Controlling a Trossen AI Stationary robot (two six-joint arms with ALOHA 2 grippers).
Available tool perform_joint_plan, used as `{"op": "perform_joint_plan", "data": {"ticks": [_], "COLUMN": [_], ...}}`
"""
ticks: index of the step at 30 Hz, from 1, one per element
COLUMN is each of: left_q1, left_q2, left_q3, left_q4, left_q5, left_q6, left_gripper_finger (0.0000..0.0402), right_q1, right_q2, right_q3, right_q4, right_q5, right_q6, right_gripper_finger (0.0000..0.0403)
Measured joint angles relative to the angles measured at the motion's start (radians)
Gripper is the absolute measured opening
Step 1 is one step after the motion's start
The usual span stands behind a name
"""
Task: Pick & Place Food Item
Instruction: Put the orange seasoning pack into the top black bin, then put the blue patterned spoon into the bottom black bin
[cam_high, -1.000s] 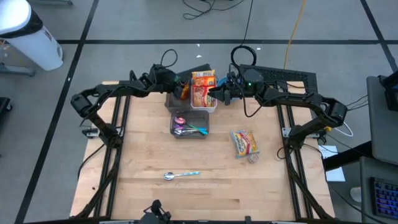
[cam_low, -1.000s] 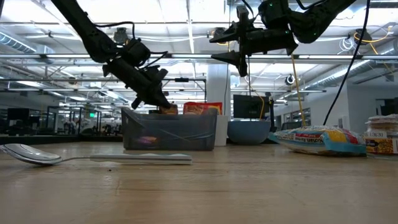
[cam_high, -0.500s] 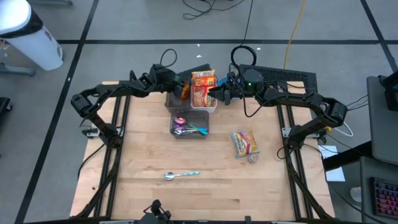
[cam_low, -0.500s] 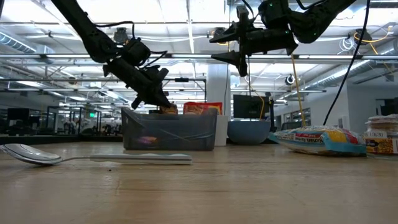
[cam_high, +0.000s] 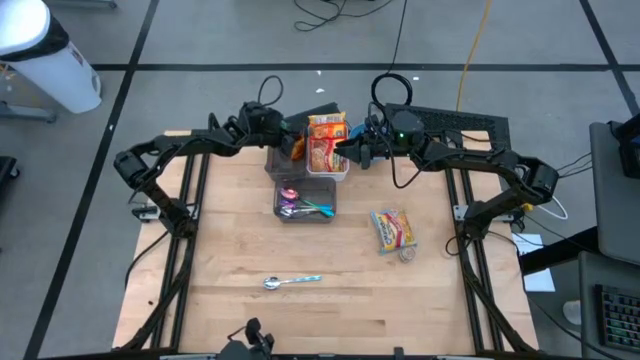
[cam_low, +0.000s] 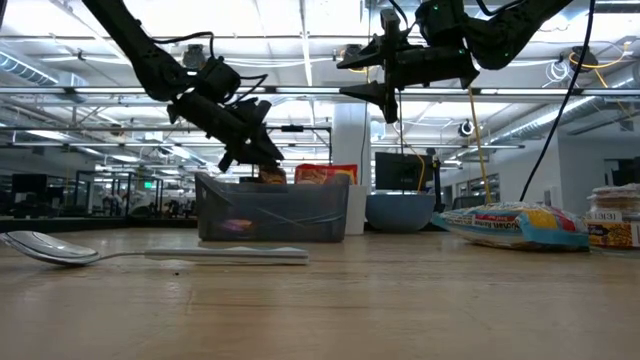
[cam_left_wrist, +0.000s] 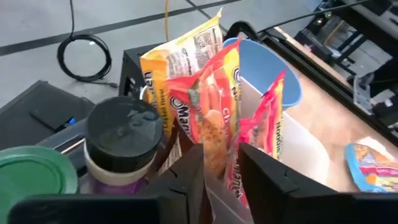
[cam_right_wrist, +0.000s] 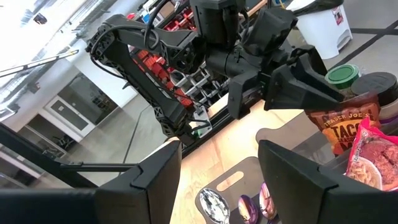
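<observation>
Both hands over food bin (cam_high: 326, 150) — left hand (cam_high: 293, 146) part-open (holding nothing), right hand (cam_high: 345, 152) open.

Straight down over the whole worktop (cam_high: 250, 250). Level across at surface height. Wrist views close, sharing the food bin (cam_high: 325, 165).

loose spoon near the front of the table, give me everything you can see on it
The spoon lies flat on the bare wooden table, alone near its front edge, well clear of the clear bin of utensils. It has a shiny metal bowl and a pale, light-blue handle. In the high view the bowl points left, the handle right. Nothing touches it but the tabletop; both arms are far off at the back.
</observation>
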Motion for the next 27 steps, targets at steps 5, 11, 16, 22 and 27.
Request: {"op": "perform_joint_plan", "data": {"ticks": [5,11,16,22,27], "left_q1": [0.039,0.074,0.097,0.095,0.059], "left_q2": [0.001,0.001,-0.011,-0.016,-0.059], "left_q3": [0.052,0.180,0.355,0.587,0.663], "left_q4": [-0.022,-0.191,-0.519,-0.946,-1.140], "left_q5": [0.003,0.044,0.082,0.086,0.132], "left_q6": [-0.009,0.047,0.188,0.297,0.334], "left_gripper_finger": [0.0140,0.0159,0.0161,0.0161,0.0161], "right_q1": [0.000,0.003,0.014,0.033,0.043], "right_q2": [0.000,0.000,0.000,0.000,0.000], "right_q3": [0.000,0.000,0.000,0.000,0.000], "right_q4": [0.000,-0.002,-0.008,-0.036,-0.054], "right_q5": [0.000,-0.004,-0.007,-0.008,-0.008], "right_q6": [0.008,0.024,0.031,0.022,0.015], "right_gripper_finger": [0.0208,0.0208,0.0208,0.0207,0.0208]}}
